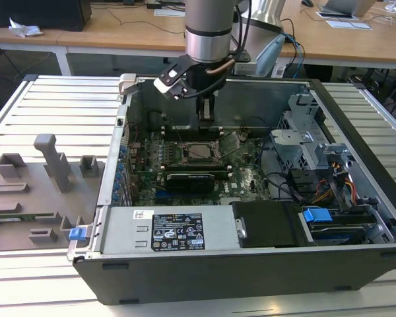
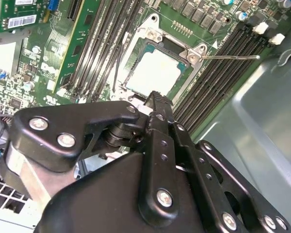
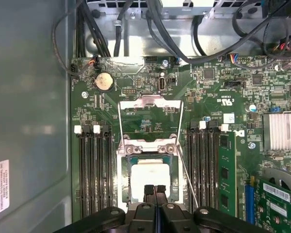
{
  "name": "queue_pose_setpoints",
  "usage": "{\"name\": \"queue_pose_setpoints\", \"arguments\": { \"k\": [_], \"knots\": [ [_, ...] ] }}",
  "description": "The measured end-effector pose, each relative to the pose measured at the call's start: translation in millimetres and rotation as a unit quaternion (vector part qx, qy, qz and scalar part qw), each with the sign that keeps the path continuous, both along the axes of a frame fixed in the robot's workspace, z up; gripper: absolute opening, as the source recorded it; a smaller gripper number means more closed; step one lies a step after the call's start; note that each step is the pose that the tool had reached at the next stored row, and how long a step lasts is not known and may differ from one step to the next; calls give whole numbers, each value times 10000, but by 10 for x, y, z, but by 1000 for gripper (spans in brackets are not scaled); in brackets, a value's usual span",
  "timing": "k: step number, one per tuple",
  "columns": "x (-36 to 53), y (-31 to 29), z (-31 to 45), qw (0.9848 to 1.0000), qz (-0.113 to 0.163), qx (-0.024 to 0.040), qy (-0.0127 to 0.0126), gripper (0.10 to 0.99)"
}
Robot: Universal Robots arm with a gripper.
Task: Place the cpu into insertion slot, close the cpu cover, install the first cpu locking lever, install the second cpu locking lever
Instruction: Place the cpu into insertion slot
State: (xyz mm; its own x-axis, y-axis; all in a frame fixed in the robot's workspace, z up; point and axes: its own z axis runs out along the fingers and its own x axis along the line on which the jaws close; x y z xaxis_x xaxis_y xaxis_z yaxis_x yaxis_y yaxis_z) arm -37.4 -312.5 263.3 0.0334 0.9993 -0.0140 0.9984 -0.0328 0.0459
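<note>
cpu (image 3: 146, 175) apparently just under fingers (image 3: 149, 191)

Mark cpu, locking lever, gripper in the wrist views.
cpu (image 3: 149, 174): first wrist view, middle of its pale top.
locking lever (image 2: 230, 57): second wrist view, midway along the wire rod.
gripper (image 3: 154, 189): first wrist view, midway between its fingertips.

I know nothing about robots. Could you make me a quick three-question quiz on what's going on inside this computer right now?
1. True or false: the cpu already lies in the insertion slot.
2. The gripper holds: A the cpu, B the cpu cover, C nothing.
3. Fill in: the cpu cover is swung ____ (open or shut).
Key: 1 true; 2 C, it is shut and empty, just above the cpu; 3 open.
</note>
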Motion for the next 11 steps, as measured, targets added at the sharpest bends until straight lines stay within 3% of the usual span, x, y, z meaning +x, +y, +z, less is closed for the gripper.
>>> {"name": "queue_pose_setpoints", "arguments": {
  "k": [11],
  "knots": [
    [0,0,174,10000,0,0,0,106]
  ]
}}
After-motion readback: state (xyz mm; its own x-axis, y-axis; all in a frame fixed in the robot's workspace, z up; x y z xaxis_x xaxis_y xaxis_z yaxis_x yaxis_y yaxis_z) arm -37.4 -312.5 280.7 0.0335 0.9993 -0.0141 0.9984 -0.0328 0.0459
